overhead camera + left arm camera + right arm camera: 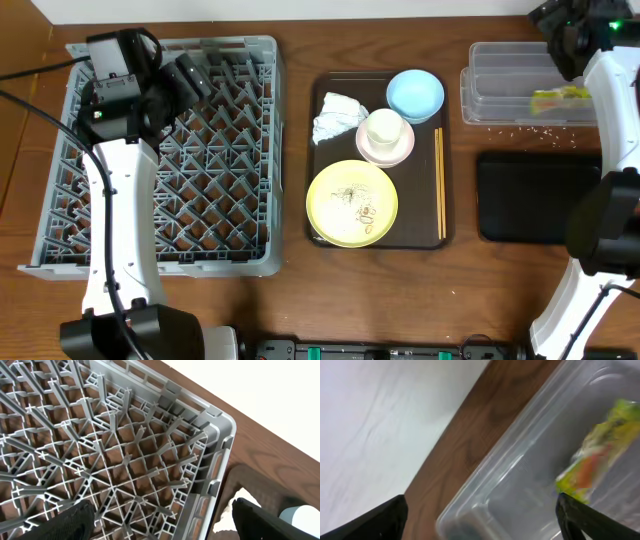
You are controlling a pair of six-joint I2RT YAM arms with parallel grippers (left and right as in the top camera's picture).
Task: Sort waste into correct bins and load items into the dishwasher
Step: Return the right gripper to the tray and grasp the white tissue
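The grey dish rack [160, 150] fills the left of the table. My left gripper [195, 78] hovers open and empty over its far half. On the dark brown serving tray lie the crumpled white napkin [335, 118], the light blue bowl [415, 92], the small white cup [385, 128] standing in the white bowl [400, 150], the yellow plate [351, 203] with scraps, and the chopsticks [440, 180]. My right gripper [560, 35] is open above the clear tub [510, 85] [520, 475], where the green-and-yellow wrapper [560, 98] [600, 455] lies.
The black tray [535, 195] sits in front of the clear tub. Rice-like bits [530, 128] are scattered on the table between them. The brown serving tray [325, 235] [260, 485] stands just right of the rack.
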